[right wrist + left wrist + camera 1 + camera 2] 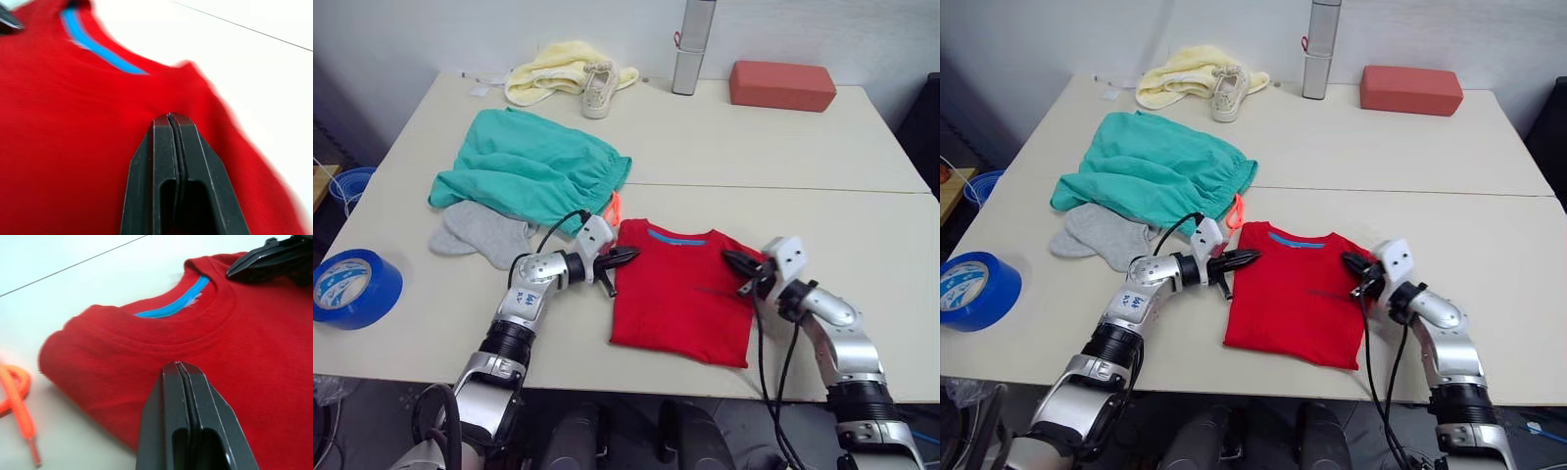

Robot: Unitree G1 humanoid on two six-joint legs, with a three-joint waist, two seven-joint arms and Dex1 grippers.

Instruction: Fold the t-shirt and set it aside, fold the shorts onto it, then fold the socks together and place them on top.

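Two closed grippers, left gripper point(628, 257), right gripper point(732, 260), t-shirt point(680, 299) between

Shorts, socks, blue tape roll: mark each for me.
shorts point(524, 166), left eye view, middle of the cloth
socks point(481, 233), left eye view, grey knit
blue tape roll point(354, 287), left eye view, outer rim

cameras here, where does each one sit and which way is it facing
Left eye view: head, looking down over the table; both arms show, t-shirt between.
Right eye view: same head camera, same scene.
Left wrist view: along the shut left pincer at the collar; the right pincer shows beyond it.
Right wrist view: along the shut right pincer over red cloth.
Shared: all four show the t-shirt.
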